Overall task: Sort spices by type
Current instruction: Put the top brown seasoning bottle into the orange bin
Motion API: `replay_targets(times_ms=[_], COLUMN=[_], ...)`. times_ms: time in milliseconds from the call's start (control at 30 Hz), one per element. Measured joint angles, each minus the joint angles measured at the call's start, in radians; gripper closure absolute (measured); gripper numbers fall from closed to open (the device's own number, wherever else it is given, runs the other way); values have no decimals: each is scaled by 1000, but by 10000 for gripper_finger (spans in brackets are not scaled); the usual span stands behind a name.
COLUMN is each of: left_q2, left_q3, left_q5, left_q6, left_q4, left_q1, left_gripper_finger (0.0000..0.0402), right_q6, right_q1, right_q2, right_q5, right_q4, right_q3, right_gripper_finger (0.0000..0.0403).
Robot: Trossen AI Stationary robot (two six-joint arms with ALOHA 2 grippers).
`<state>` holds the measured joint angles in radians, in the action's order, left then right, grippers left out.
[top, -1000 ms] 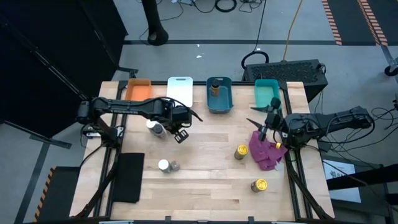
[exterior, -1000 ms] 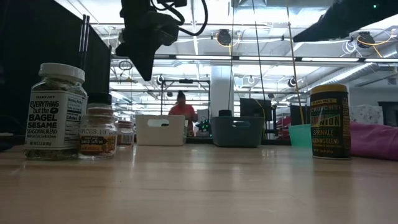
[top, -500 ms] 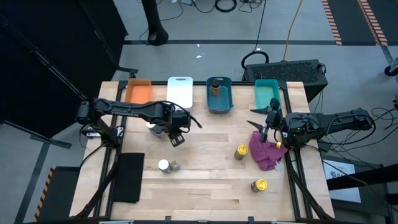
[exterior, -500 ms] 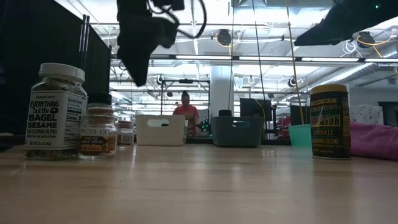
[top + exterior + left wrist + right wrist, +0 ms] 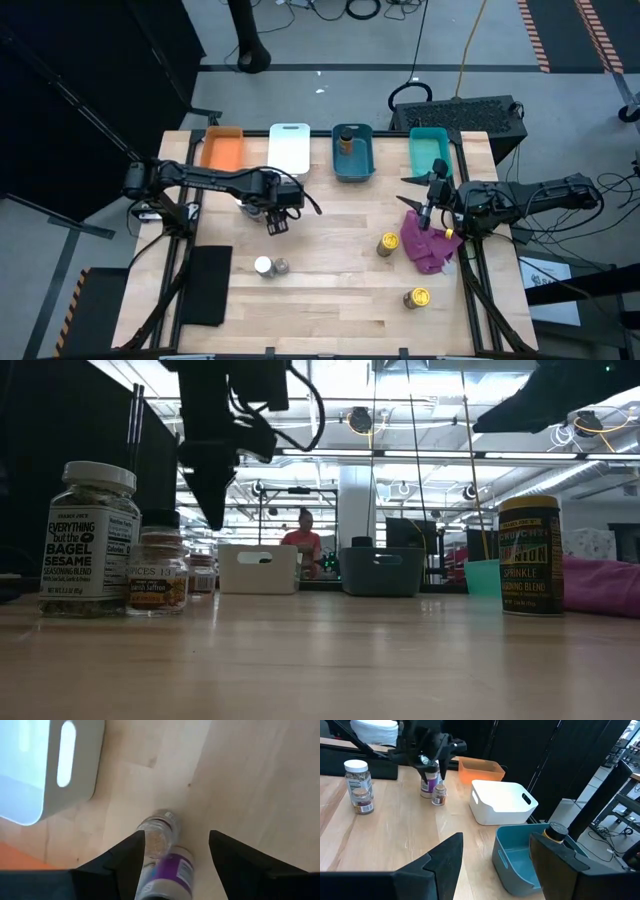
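Two spice jars stand close together on the table's left, one with a purple label (image 5: pixel 172 875) and one clear with pale contents (image 5: pixel 159 832). My left gripper (image 5: pixel 275 222) hangs open just above them, a finger on either side (image 5: pixel 427 762). A white-lidded jar (image 5: pixel 263 266) and a clear-lidded jar (image 5: pixel 281 266) stand side by side nearer the front. Two yellow-lidded jars (image 5: pixel 387 243) (image 5: pixel 416 297) stand on the right. One jar (image 5: pixel 345 140) stands in the blue bin (image 5: pixel 353 170). My right gripper (image 5: pixel 495 860) waits open over the magenta cloth (image 5: pixel 428 250).
Orange (image 5: pixel 222 148), white (image 5: pixel 290 147), blue and teal (image 5: pixel 430 150) bins line the far edge. A black mat (image 5: pixel 205 285) lies at the near left corner. Bare wood lies in the table's middle. A person (image 5: pixel 304 538) shows far behind the table.
My left gripper has moved toward the table's left edge and down, coming over the two jars near the white bin. The jars have stayed where they were.
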<state>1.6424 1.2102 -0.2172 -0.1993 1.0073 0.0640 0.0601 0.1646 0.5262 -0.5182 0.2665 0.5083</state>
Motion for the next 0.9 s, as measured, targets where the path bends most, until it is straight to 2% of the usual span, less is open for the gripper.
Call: replay_targets(times_ms=[300, 900], left_q2=[0, 0], left_q3=[-79, -118], left_q5=[0, 60], left_q6=[1, -31], left_q4=[-36, -103], left_q1=[52, 94], left_gripper_finger=[173, 173], right_q6=[0, 1], right_q1=[0, -2], right_q2=[0, 0], right_q5=[-4, -5], right_q4=[1, 5], right_q3=[0, 0], right_gripper_finger=[193, 193])
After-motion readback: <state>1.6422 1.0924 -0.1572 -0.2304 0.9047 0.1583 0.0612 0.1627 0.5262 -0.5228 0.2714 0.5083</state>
